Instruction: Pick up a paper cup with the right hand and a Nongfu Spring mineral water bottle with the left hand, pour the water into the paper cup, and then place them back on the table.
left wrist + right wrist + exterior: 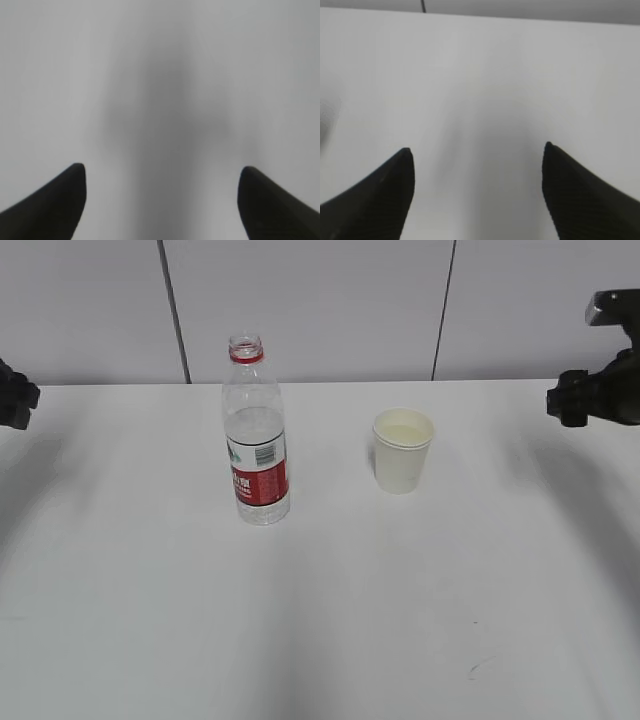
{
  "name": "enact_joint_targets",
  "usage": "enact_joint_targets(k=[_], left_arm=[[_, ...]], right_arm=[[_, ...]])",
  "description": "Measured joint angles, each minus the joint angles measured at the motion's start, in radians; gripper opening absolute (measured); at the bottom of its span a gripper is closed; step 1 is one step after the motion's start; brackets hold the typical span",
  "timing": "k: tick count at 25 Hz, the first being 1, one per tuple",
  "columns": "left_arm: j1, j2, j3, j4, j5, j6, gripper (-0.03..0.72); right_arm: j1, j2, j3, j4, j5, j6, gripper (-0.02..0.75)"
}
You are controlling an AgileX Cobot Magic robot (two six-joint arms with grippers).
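We've got the table bare up front. Mid-frame, the Nongfu Spring mineral water bottle stands upright left of centre, with the paper cup well apart at centre-right. Left hand and right hand both spread wide, holding nothing, parked at the frame edges.

On the Nongfu Spring mineral water bottle, a red-and-white label with a barcode on its white upper band and white characters on the red part below, too small to read. No other legible text anywhere.
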Motion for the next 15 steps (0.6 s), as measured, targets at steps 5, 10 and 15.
enact_joint_targets(k=[5,10,15], left_arm=[[0.0,-0.015,-0.143,-0.155,0.362,0.183,0.566],[0.0,-0.017,-0.25,-0.287,0.562,0.308,0.566],[0.0,-0.067,-0.277,-0.298,0.636,0.34,0.565]], right_arm=[[0.0,-0.018,-0.213,0.081,0.533,-0.023,0.594],[0.0,-0.016,-0.388,0.215,0.899,-0.197,0.594],[0.0,-0.016,-0.514,0.26,1.069,-0.238,0.593]])
